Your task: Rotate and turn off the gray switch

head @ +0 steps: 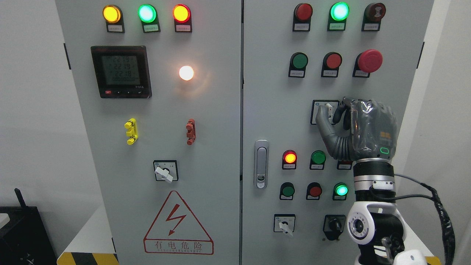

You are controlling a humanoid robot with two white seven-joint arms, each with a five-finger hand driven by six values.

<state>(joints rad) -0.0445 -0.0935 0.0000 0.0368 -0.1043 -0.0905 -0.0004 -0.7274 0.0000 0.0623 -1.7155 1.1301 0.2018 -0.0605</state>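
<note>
While right hand (333,116) grips gray switch (328,109), warning sign (178,224) reads "有电危险"

cabinet door (272,121): grey, upright | bears rotary switches (166,172), lamps (339,11), mushroom button (369,60), handle (261,163)

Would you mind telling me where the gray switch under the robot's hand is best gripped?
Grip the gray switch by its protruding lever, pinched across its flat sides from straight in front. The right hand is already there, fingers curled around it.
</note>
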